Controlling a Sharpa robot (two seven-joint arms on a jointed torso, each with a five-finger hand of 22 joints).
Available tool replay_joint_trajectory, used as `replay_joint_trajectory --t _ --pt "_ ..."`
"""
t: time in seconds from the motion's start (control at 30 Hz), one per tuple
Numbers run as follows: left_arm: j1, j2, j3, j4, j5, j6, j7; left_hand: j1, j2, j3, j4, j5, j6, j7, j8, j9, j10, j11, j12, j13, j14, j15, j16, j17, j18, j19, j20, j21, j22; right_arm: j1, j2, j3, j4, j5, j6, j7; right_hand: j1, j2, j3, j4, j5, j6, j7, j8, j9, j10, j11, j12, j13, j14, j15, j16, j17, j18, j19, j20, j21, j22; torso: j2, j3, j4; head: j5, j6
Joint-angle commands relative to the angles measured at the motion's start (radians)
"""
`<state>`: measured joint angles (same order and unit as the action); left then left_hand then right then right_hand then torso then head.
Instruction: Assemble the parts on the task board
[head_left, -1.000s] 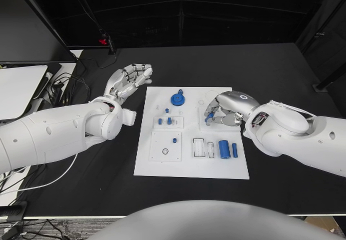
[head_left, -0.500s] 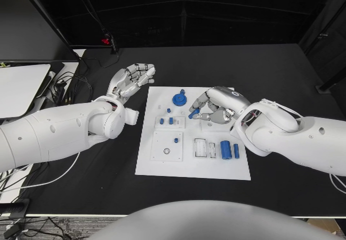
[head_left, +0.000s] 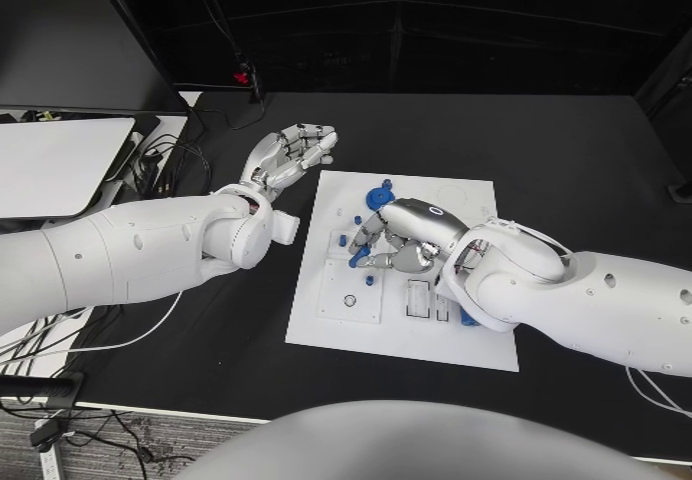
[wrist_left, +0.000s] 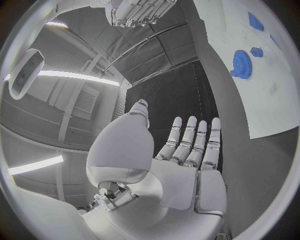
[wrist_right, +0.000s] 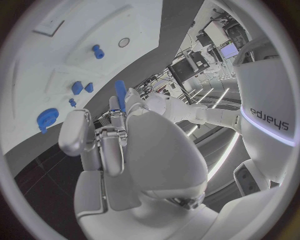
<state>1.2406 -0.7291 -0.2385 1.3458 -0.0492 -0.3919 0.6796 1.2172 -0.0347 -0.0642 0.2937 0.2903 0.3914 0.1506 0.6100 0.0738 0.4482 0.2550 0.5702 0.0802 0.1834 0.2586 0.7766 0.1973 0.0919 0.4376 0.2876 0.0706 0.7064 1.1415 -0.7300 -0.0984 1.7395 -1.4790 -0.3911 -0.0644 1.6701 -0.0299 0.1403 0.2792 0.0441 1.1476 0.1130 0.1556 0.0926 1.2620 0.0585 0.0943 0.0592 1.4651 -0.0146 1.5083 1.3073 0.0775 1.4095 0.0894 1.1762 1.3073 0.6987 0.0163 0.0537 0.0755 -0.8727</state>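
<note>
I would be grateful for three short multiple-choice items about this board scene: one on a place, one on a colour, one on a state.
1. Where is the left hand?
A. over the black table beside the task board
B. on the blue gear
C. under the right arm

2. What colour is the part in the right hand?
A. grey
B. blue
C. red

3. How is the left hand?
A. gripping a peg
B. closed in a fist
C. open, fingers spread, holding nothing

Answers: 1 A, it hangs off the task board's edge; 2 B, a blue piece sits between the fingers; 3 C, the left wrist view shows a bare palm.
</note>
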Motion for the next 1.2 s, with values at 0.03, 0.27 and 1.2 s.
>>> replay_joint_trajectory --t 0.03,0.27,1.2 --pt "0.001 0.001 0.001 0.001 0.001 0.008 0.134 0.001 0.013 0.004 0.0 0.005 -0.008 0.142 0.006 -0.001 -0.009 0.0 0.007 -0.001 -0.007 -0.002 0.007 -0.002 -0.001 0.006 0.003 0.001 -0.001 -0.009 0.015 0.0 -0.004 -0.072 0.103 0.039 0.009 -0.002 0.006 -0.001 0.004 0.005 0.004 -0.004 -0.001 0.011 -0.004 -0.004 0.001 0.082 -0.005 0.004 0.141 0.009 -0.003 -0.003 -0.004 0.089 -0.001 -0.0006 -0.0007 0.012 0.0" --pt "0.001 0.001 0.001 0.001 0.001 0.008 0.134 0.001 0.013 0.004 0.0 0.005 -0.008 0.142 0.006 -0.001 -0.009 0.0 0.007 -0.001 -0.007 -0.002 0.007 -0.002 -0.001 0.006 0.003 0.001 -0.001 -0.028 0.041 -0.001 -0.014 -0.153 0.163 0.032 0.013 -0.001 0.009 -0.002 0.004 0.005 0.005 -0.006 -0.002 0.011 -0.003 -0.009 0.001 0.083 -0.004 0.007 0.147 0.009 -0.003 -0.002 -0.005 0.089 -0.001 -0.0015 -0.002 0.013 0.0" --pt "0.0 0.002 0.001 0.001 0.001 0.009 0.134 0.002 0.015 0.003 0.0 0.01 -0.009 0.142 0.008 -0.001 -0.01 0.0 0.01 -0.002 -0.009 -0.002 0.009 -0.005 -0.001 0.005 0.003 0.001 -0.003 -0.056 0.066 -0.004 -0.04 -0.294 0.175 0.01 0.02 0.0 0.014 -0.005 0.004 0.0 0.009 -0.014 -0.005 0.01 0.0 -0.02 0.001 0.083 -0.001 0.008 0.149 0.009 -0.004 0.0 -0.007 0.09 0.001 -0.0001 -0.0004 -0.005 0.0"
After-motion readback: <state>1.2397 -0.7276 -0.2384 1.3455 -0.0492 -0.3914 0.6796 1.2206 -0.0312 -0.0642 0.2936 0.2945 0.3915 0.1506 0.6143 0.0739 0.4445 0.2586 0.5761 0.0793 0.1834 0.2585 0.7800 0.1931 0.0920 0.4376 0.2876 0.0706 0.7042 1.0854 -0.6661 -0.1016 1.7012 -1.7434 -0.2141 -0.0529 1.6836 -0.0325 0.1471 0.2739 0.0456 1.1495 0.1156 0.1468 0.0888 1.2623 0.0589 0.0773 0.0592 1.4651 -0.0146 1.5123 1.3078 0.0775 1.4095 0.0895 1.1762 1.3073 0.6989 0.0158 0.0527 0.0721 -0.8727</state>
